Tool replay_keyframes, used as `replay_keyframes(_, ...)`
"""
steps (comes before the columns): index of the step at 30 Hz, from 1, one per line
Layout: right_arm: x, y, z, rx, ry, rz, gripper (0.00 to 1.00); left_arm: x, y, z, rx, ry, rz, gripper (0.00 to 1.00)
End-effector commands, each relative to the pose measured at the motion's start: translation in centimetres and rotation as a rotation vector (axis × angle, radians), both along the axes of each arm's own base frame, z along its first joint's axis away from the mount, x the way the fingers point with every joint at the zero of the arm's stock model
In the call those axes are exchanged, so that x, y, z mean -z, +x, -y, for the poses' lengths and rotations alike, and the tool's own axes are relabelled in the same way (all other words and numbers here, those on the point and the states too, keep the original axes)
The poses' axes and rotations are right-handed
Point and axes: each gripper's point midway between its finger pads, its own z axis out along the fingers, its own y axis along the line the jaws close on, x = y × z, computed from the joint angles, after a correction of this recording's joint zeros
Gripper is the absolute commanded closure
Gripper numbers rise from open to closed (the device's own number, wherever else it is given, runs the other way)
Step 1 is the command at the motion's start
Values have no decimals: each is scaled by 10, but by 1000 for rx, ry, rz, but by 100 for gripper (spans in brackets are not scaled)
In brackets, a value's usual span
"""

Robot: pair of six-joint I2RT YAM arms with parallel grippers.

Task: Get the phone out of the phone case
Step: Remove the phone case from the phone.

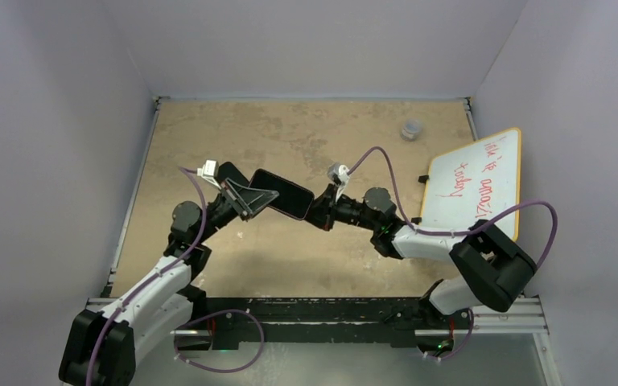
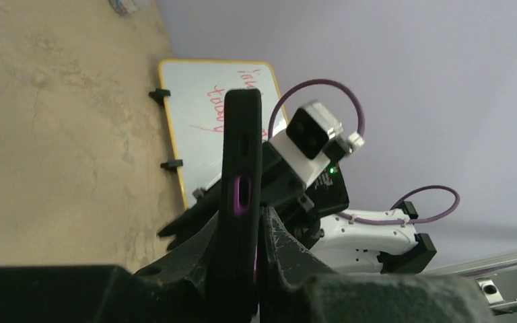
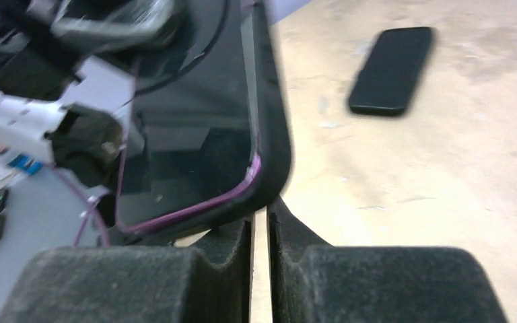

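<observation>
Left hand [image 2: 240,235]: clamped on the case [image 2: 241,134], one finger on each face, case seen edge-on and upright between them.
Case: black, held in the air over the desk [image 1: 306,129], spanning the gap between both hands; purple showing through a side slot.
Phone [image 3: 188,134]: inside the case, dark glass showing, purple rim seated within the black lip at the visible corner.
Right hand [image 3: 260,219]: closed to a sliver, tips right at the case's rounded corner, at the end opposite the left hand; pinch on the lip not clear.
Slab [image 3: 390,70]: black, phone-shaped, flat on the desk beyond the held case, apart from both hands.
Whiteboard [image 1: 475,185]: yellow-rimmed, red writing, at the desk's right edge.
Grey tub [image 1: 410,129]: small, near the far right corner; too small to tell more.
</observation>
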Motion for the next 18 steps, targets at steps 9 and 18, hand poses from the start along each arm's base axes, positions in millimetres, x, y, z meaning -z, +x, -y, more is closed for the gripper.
replay_keyframes(9,-47,40,22,190,69,59,73,19,-25,20,195,155,53,100)
replay_keyframes(18,-18,26,42,228,-1,-9,53,8,4,4,0,74,46,100)
